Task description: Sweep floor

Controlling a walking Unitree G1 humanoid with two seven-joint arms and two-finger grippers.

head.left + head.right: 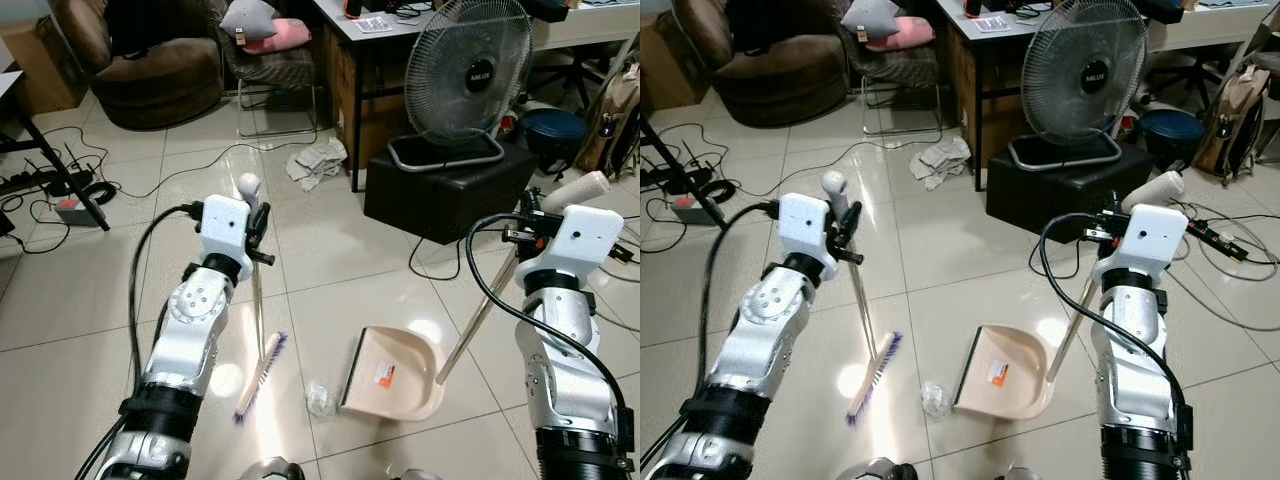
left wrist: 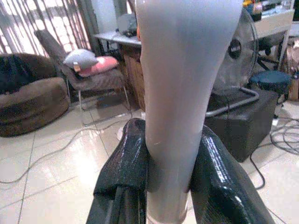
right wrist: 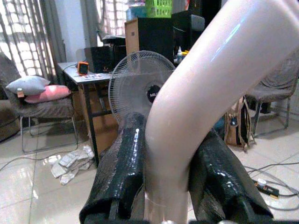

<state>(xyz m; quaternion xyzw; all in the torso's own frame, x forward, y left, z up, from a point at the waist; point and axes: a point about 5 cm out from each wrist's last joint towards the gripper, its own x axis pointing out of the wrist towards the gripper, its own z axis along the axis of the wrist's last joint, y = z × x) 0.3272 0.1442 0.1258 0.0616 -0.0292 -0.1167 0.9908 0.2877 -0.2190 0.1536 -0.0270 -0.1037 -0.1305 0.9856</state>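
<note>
My left gripper (image 1: pixel 259 228) is shut on the pale handle (image 2: pixel 180 93) of a broom, whose tan and purple brush head (image 1: pixel 260 374) rests on the tiled floor. My right gripper (image 1: pixel 528 222) is shut on the cream handle (image 3: pixel 196 107) of a dustpan; its beige pan (image 1: pixel 395 372) lies flat on the floor, to the right of the brush. A small crumpled scrap (image 1: pixel 319 399) lies between brush and pan, close to the pan's dark lip.
A black box (image 1: pixel 450 185) bearing a standing fan (image 1: pixel 468 70) stands ahead on the right, with cables trailing on the floor. A crumpled rag (image 1: pixel 318 162) lies by a desk leg. A brown armchair (image 1: pixel 150 60) and a chair with cushions (image 1: pixel 265 50) stand farther back.
</note>
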